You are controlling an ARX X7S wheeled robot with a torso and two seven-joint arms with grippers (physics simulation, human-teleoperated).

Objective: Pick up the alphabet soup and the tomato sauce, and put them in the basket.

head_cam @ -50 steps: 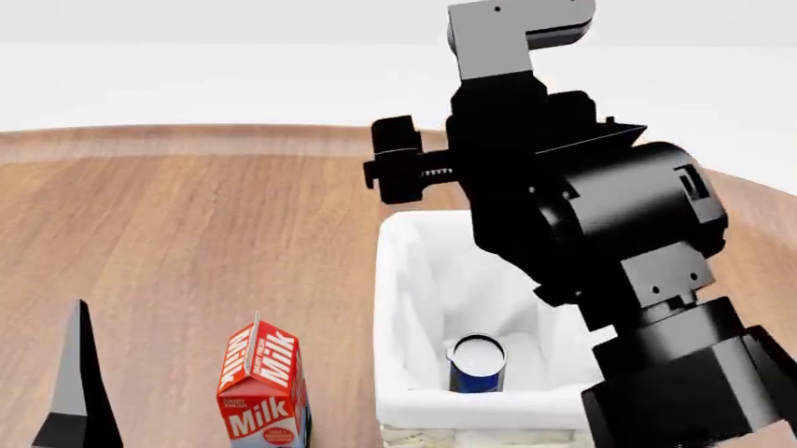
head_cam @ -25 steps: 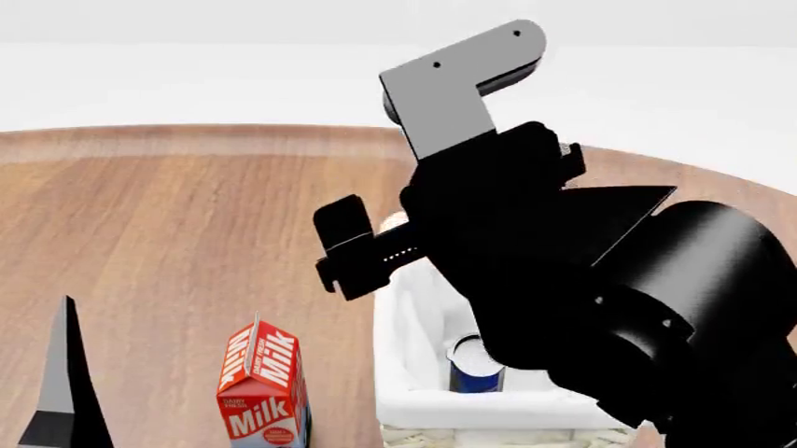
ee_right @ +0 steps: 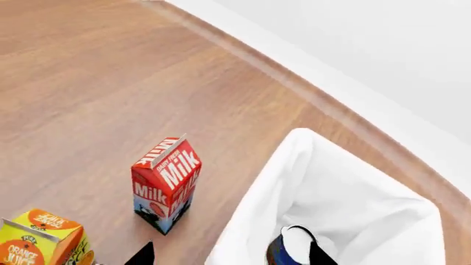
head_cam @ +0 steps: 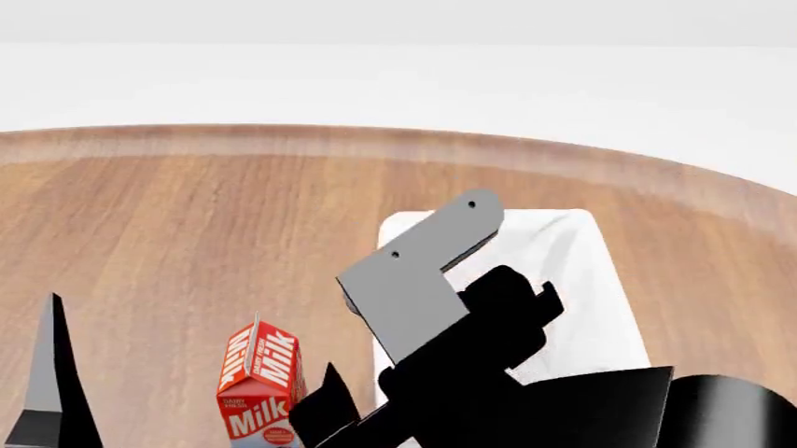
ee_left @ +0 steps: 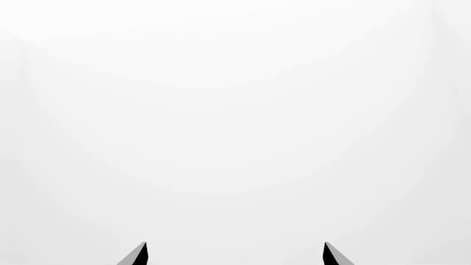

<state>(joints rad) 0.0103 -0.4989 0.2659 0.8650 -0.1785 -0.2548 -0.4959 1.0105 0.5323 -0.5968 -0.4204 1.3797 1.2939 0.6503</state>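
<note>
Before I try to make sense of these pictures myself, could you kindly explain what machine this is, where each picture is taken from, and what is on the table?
This is a simulated wheeled robot with two arms, each ending in a two-fingered gripper. One picture comes from a camera on its head, looking down over the wooden table. The big black and grey shape there is the robot's own right arm, close to the lens.

The other two pictures come from cameras near each gripper. The left one faces blank white; only its two fingertips show, set wide apart with nothing between them. The right one looks down on a milk carton, an orange juice carton and the white-lined basket. A blue can, the alphabet soup, already stands inside the basket. The right gripper's tips are also apart and empty. No tomato sauce can is visible.
</note>
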